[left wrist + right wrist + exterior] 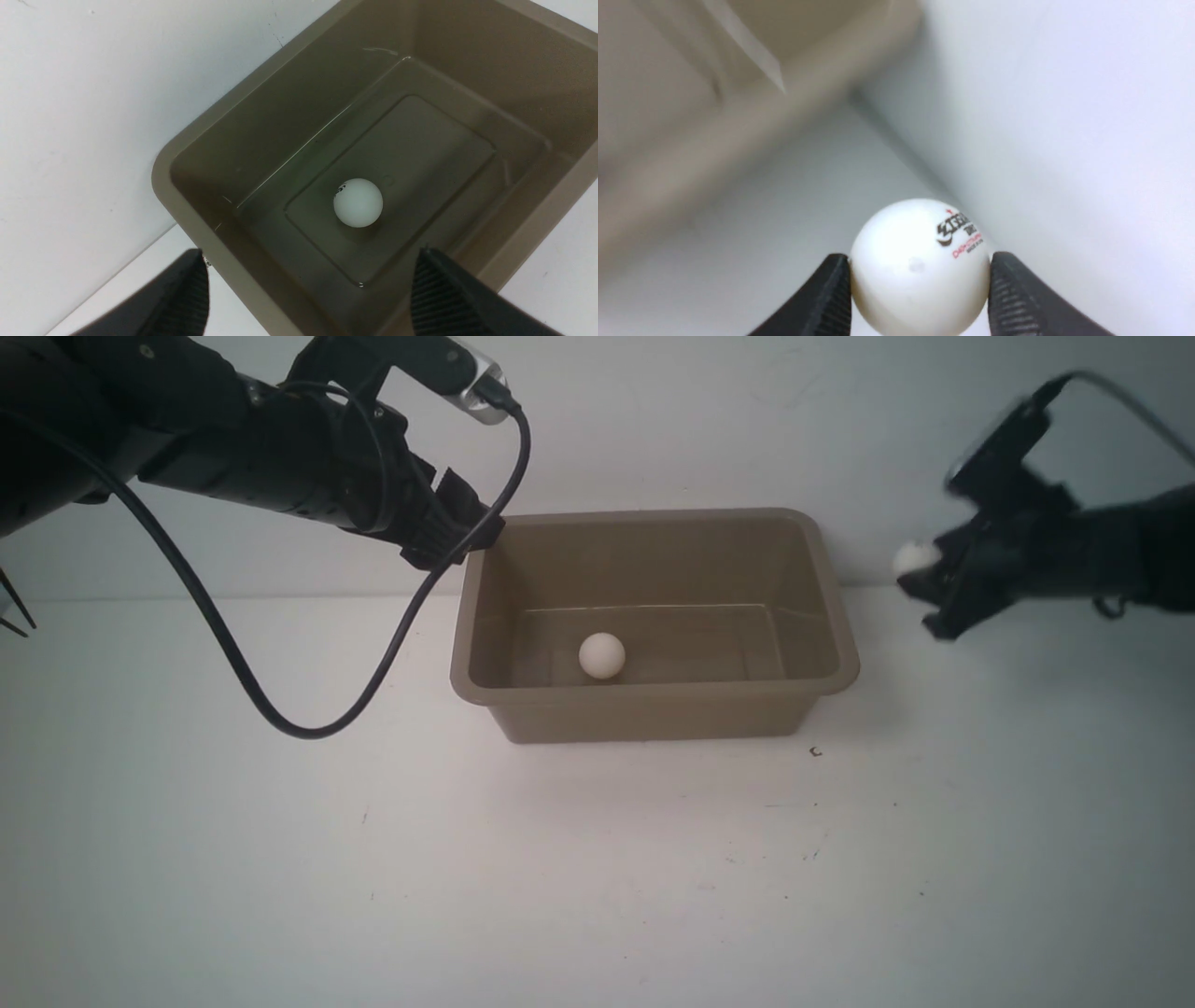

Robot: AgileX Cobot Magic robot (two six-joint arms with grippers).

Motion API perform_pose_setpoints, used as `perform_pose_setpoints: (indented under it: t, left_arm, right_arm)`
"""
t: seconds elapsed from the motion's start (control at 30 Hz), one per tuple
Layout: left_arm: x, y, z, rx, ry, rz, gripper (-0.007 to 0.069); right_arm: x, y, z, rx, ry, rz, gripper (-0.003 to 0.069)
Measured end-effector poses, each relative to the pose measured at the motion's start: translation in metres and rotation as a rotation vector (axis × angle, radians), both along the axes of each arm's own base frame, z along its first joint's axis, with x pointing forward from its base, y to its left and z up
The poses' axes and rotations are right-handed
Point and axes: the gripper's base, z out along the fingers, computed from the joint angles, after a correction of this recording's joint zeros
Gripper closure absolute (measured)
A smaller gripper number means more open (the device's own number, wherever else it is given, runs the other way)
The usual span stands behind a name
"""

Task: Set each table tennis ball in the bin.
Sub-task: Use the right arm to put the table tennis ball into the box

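The tan-brown bin (840,644) stands at the middle of the table, and one white table tennis ball (601,655) rests on its floor near the middle. In the left wrist view that ball (358,202) shows a dark logo inside the bin (187,154). My left gripper (457,527) hovers open over the bin's back left corner, its fingers (187,294) wide apart with nothing between them. My right gripper (920,583) hangs in the air to the right of the bin, shut on a second table tennis ball (913,558). Its pads (831,294) press both sides of this ball (920,268).
A black cable (280,709) loops down from the left arm to the table left of the bin. The white wall rises just behind the bin. The bin's blurred rim (752,116) shows ahead in the right wrist view.
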Motion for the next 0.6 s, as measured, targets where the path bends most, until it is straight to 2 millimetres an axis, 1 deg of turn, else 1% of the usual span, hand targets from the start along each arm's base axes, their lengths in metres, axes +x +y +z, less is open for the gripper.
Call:
perform_pose_setpoints:
  t: [0.03,0.07,0.1,0.17,0.2,0.23,0.33,0.4,0.47,0.5,0.53,0.57,0.6]
  left_arm:
    - [0.000,0.000,0.000,0.002,0.000,0.000,0.0104]
    - [0.000,0.000,0.000,0.007,-0.002,-0.001,0.0104]
    - [0.000,0.001,0.000,0.019,-0.007,-0.001,0.0104]
    - [0.000,0.002,-0.001,0.037,-0.012,-0.004,0.0104]
    - [0.001,0.002,-0.001,0.050,-0.015,-0.006,0.0104]
    - [0.001,0.003,-0.001,0.061,-0.017,-0.009,0.0104]
    - [0.001,0.005,-0.002,0.079,-0.020,-0.008,0.0104]
    - [0.002,0.007,-0.002,0.084,-0.021,-0.003,0.0104]
    - [0.003,0.012,-0.002,0.089,-0.021,0.009,0.0104]
    - [0.004,0.017,-0.002,0.089,-0.019,0.019,0.0104]
    - [0.005,0.021,-0.002,0.087,-0.016,0.033,0.0104]
    - [0.005,0.022,-0.002,0.086,-0.015,0.037,0.0104]
    - [0.006,0.027,-0.002,0.083,-0.013,0.054,0.0104]
  right_arm:
    - [-0.001,0.002,0.000,0.011,0.007,0.016,0.0315]
    - [-0.006,0.007,0.012,0.051,0.000,0.056,0.0315]
    - [-0.012,0.016,0.020,0.098,0.006,0.121,0.0315]
    - [-0.020,0.033,0.026,0.159,0.028,0.218,0.0315]
    - [-0.024,0.047,0.026,0.192,0.053,0.283,0.0315]
    - [-0.027,0.056,0.024,0.207,0.074,0.316,0.0315]
    - [-0.031,0.075,0.018,0.199,0.109,0.370,0.0315]
    - [-0.031,0.081,0.013,0.185,0.123,0.370,0.0315]
    - [-0.029,0.082,0.011,0.191,0.133,0.326,0.0302]
    - [-0.028,0.081,0.011,0.200,0.138,0.295,0.0273]
    - [-0.026,0.080,0.011,0.213,0.145,0.261,0.0216]
    - [-0.025,0.079,0.011,0.216,0.147,0.248,0.0205]
    - [-0.024,0.078,0.011,0.221,0.148,0.226,0.0151]
